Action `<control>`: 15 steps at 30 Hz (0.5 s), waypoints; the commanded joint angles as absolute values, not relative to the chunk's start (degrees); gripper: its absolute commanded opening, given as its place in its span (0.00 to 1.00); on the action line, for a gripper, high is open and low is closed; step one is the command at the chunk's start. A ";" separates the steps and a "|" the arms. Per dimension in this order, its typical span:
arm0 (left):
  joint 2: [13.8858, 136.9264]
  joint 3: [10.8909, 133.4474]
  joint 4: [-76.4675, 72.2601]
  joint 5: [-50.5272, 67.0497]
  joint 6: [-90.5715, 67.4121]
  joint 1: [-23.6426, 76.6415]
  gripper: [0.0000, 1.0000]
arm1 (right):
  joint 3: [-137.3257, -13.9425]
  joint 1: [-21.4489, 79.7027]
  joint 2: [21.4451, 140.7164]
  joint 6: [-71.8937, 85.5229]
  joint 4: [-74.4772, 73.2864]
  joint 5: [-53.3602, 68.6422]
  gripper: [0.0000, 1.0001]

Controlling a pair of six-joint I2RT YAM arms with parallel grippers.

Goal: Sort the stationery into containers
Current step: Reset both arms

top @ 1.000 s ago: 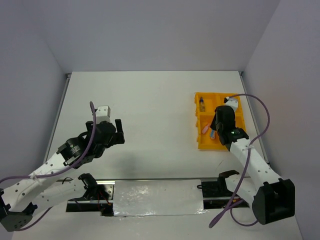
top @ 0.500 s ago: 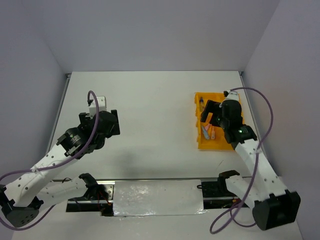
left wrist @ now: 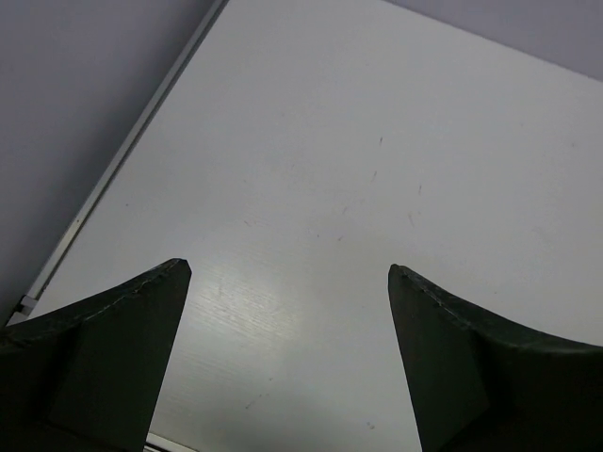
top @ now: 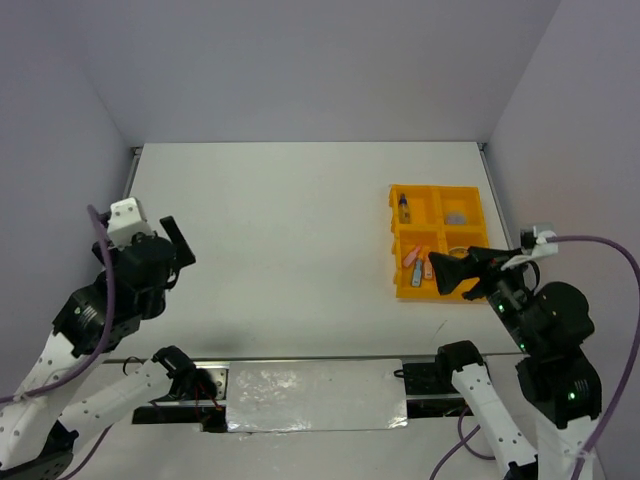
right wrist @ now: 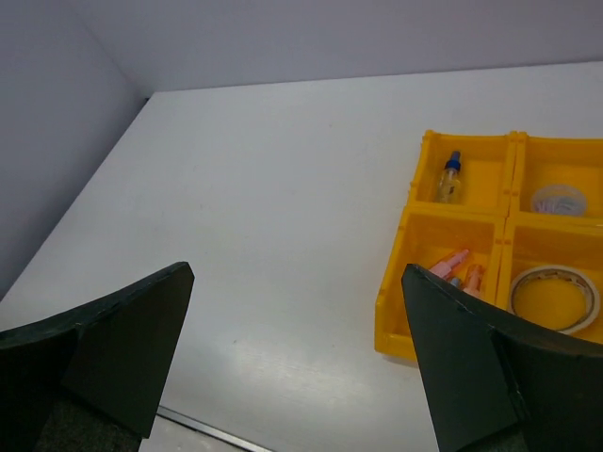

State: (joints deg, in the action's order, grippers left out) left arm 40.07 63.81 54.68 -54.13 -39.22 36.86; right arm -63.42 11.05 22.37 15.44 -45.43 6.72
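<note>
Both arms drawn back since half second ago. Top: left end effector (top: 172, 245) near left edge of table (top: 290, 220); right end effector (top: 452, 272) over near rim of tray (top: 394, 235). Left wrist: end effector spread wide, empty. Right wrist: spread, empty; tray holds bottle (right wrist: 450, 177) far-left, purplish piece (right wrist: 558, 200) far-right, small markers near-left, ring (right wrist: 556, 292) near-right. Bottle label unreadable.

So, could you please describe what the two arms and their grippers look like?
The left arm and right arm are white links with black joints, each trailing a purple cable. The left gripper and right gripper have dark, wedge-shaped fingers.
</note>
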 commanded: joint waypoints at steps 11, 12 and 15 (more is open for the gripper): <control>27.34 57.22 53.62 -50.45 -36.91 36.56 0.99 | -71.54 12.92 9.15 9.93 -63.54 -11.23 1.00; 26.99 56.87 52.92 -49.49 -36.30 36.56 0.99 | -71.28 13.09 7.57 9.50 -63.37 -11.77 1.00; 26.46 56.78 52.56 -48.78 -36.03 36.56 0.99 | -70.32 13.88 6.33 9.58 -63.81 -12.57 1.00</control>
